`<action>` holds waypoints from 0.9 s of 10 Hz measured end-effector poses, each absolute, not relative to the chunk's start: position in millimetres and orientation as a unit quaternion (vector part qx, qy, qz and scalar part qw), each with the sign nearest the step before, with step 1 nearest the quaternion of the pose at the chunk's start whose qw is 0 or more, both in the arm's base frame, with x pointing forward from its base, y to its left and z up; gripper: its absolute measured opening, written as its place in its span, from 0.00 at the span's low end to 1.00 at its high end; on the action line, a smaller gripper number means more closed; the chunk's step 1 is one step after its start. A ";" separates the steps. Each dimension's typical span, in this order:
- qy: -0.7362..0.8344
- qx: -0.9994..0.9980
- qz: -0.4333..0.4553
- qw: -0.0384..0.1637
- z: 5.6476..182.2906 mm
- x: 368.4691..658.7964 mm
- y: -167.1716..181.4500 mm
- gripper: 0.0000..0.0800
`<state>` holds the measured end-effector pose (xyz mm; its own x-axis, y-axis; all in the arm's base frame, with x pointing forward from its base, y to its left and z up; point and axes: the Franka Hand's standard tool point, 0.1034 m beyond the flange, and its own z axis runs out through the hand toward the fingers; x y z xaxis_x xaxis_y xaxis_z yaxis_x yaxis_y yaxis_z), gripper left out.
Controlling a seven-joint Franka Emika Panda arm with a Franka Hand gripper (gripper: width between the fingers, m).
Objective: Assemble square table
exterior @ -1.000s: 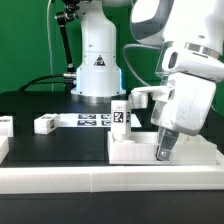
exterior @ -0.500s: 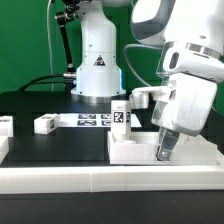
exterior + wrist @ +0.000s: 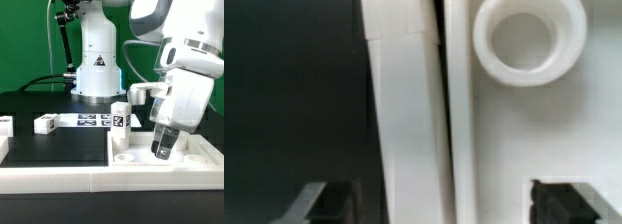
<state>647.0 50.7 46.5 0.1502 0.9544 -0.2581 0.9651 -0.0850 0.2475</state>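
The square table's white tabletop (image 3: 135, 152) lies flat on the black mat at the exterior view's right, rimmed face up, with round sockets showing. My gripper (image 3: 162, 150) hangs just above its near part, open and holding nothing. In the wrist view the gripper (image 3: 441, 203) has its dark fingers (image 3: 322, 203) spread either side of the tabletop's (image 3: 526, 140) edge, and a round socket (image 3: 523, 40) lies further along. One white leg (image 3: 121, 114) stands upright in the tabletop's back left corner. Two more legs (image 3: 45, 124) (image 3: 5, 125) lie at the left.
The marker board (image 3: 92, 120) lies flat in the middle of the mat. A long white rail (image 3: 80, 180) runs along the front edge. The robot base (image 3: 97, 70) stands at the back, with black cables to its left.
My gripper has opened and let go of the tabletop's edge. The tabletop now lies flat. The lying legs have not moved.
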 end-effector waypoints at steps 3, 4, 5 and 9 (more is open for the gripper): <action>0.638 0.746 -0.016 0.188 68.8 654.5 30.0 0.79; 0.629 0.753 -0.010 0.193 82.0 655.0 18.8 0.81; 0.614 0.764 0.004 0.197 95.1 651.8 13.2 0.81; 0.561 0.807 0.018 0.182 121.9 617.9 -21.6 0.81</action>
